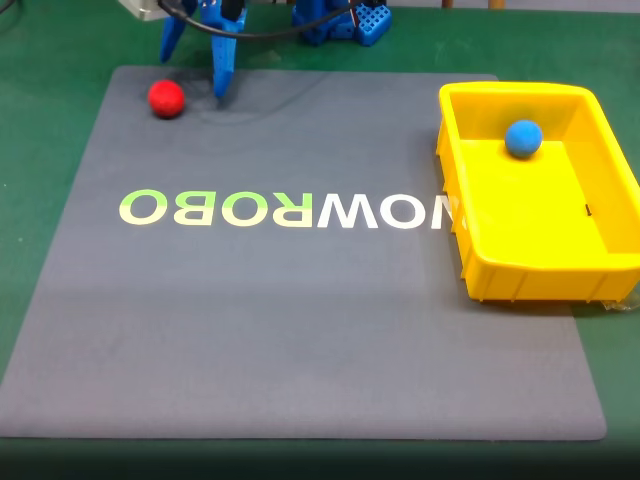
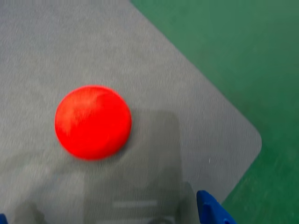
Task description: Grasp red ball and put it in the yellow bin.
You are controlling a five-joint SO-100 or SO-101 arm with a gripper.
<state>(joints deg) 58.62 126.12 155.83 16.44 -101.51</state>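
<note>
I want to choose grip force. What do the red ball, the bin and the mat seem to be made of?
Red ball: matte, no shine, faintly grainy; likely foam or soft rubber. Bin: glossy yellow moulded plastic, with ribs along the lower edge. Mat: dull grey with a fine weave in the wrist view; probably cloth-faced rubber.

Bright red ball [image 1: 166, 98] on grey mat [image 1: 300, 330] lettered in pale green fading to white. Yellow bin [image 1: 520, 270] with blue ball [image 1: 523, 138] inside. Blue gripper [image 1: 197, 72] against green tabletop [image 1: 40, 120]. Plain matte red in wrist view [image 2: 93, 122].
</note>
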